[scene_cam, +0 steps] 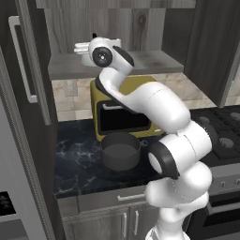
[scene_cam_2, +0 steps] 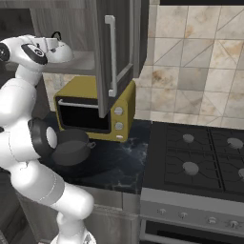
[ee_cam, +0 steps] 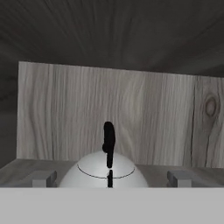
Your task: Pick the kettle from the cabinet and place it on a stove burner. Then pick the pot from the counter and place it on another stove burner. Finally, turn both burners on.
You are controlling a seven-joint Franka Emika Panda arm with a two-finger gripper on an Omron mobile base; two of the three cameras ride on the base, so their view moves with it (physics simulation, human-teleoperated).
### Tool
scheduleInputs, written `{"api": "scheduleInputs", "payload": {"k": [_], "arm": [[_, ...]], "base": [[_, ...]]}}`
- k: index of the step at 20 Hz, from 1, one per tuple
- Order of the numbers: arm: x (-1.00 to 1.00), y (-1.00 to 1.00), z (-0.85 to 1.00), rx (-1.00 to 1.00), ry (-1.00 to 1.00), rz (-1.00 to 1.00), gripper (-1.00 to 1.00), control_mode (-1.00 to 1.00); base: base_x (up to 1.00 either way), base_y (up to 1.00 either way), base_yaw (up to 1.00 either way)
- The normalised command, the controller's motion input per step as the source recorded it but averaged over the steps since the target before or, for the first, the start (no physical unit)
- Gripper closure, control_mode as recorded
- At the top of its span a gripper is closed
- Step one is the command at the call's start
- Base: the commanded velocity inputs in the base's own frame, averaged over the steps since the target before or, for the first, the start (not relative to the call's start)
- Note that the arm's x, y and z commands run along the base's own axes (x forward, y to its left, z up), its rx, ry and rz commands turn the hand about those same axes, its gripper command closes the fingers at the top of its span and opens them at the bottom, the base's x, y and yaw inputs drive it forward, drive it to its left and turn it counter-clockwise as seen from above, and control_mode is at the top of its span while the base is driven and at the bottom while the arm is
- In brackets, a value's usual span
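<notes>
The silver-white kettle stands on the grey wood-grain shelf of the cabinet, its black arched handle upright. My gripper is up at the shelf, open, with one fingertip on each side of the kettle's dome and not closed on it. In the left base view my hand hides most of the kettle. The dark grey pot sits on the black marble counter in front of the microwave. The burners of the black cooktop are bare.
A yellow microwave stands under the cabinet shelf, behind the pot. The cabinet's tall door hangs open with its silver bar handle facing out. Stove knobs line the front panel. Another door with a long handle is at the left.
</notes>
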Motion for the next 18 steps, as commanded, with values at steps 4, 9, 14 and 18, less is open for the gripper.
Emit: {"api": "scheduleInputs", "payload": {"k": [4, 9, 14, 18], "arm": [[0.23, -0.04, 0.00, 0.02, 0.00, 0.00, -1.00, -1.00], [0.20, -0.02, 0.00, 0.02, 0.00, 0.00, -1.00, -1.00], [0.20, 0.00, 0.02, 0.00, 0.00, 0.00, -1.00, -1.00], [0.22, 0.00, 0.00, 0.00, 0.00, 0.00, -1.00, -1.00]], "base": [[0.00, 0.00, 0.00], [0.00, 0.00, 0.00], [0.00, 0.00, 0.00], [0.00, 0.00, 0.00]]}}
